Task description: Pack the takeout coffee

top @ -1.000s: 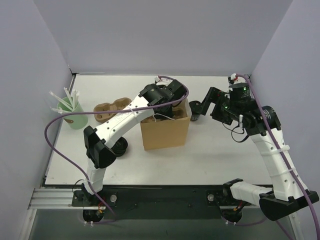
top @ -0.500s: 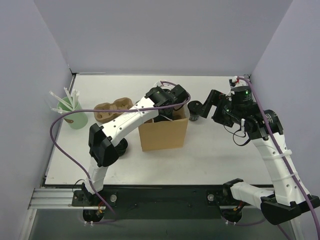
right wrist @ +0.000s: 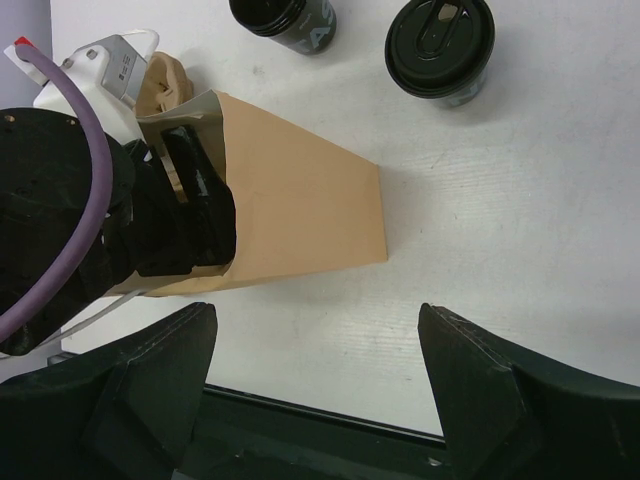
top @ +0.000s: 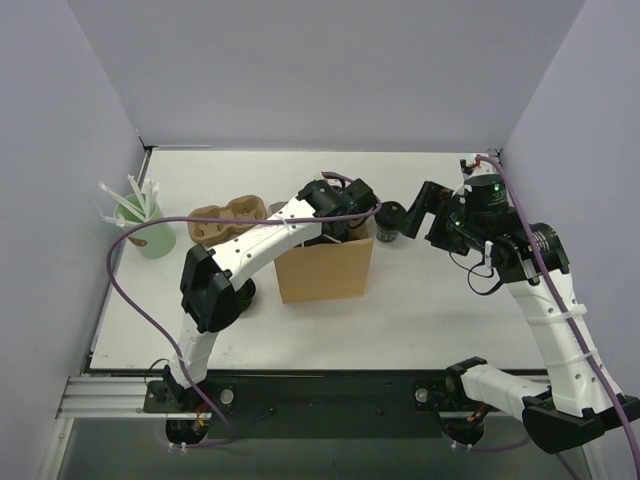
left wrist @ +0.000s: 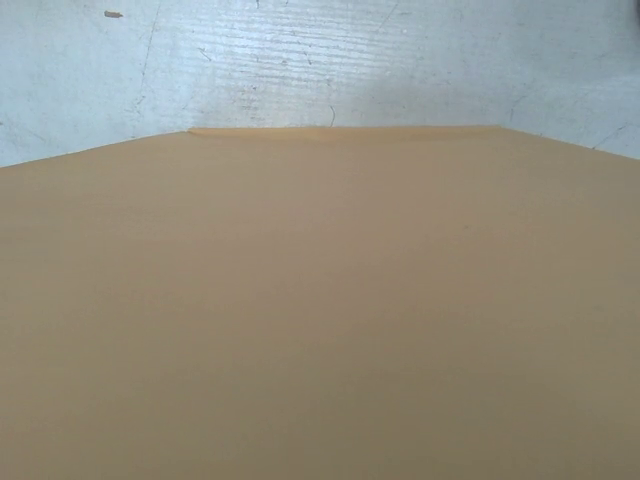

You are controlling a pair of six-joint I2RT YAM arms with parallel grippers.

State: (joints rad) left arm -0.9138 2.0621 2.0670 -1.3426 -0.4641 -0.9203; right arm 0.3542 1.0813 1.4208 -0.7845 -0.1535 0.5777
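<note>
Takeout coffee (right wrist: 440,45) stands upright, lid up, axis vertical; right hand (right wrist: 315,325) spread wide.

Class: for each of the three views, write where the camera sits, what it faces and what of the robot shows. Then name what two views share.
Top external: above and behind the bases, looking down on the table; left arm and right arm show.
Left wrist: close against the bag, whose paper fills the view; no fingers show.
Right wrist: above the table, looking down past the open right gripper at bag, left arm and coffee.
Shared: top external and right wrist both show bag, left arm and coffee.
</note>
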